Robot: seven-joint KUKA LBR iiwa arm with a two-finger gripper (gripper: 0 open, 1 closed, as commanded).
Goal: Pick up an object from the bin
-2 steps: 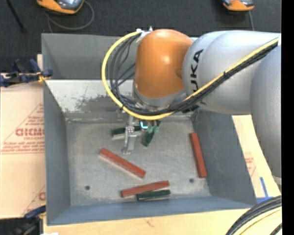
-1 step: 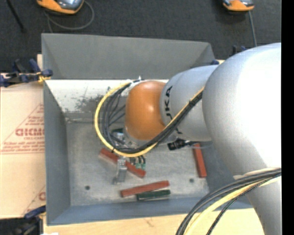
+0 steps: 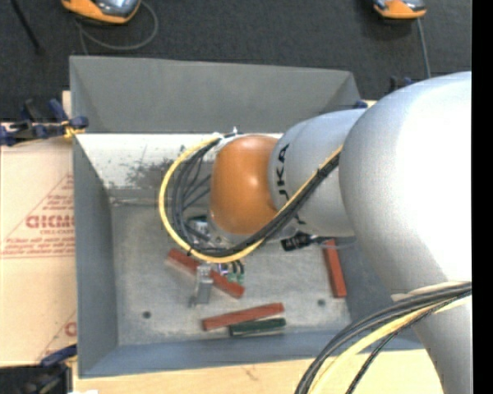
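Near the front wall (image 3: 189, 355), a long red stick (image 3: 242, 316) lies beside a green stick (image 3: 259, 328). Beyond them the arm (image 3: 378, 187) bends steeply down at mid-bin. Its jaws are over the middle of another long red stick (image 3: 181, 263); whether they are open or closed cannot be told. Open floor (image 3: 131, 286) spreads leftward.

Bright, even light (arm (image 3: 394, 187) shadows bin (image 3: 140, 277) floor).

Black letters "UKA" (image 3: 281, 173) on the white arm (image 3: 386, 171) beside its orange cover (image 3: 242, 183)
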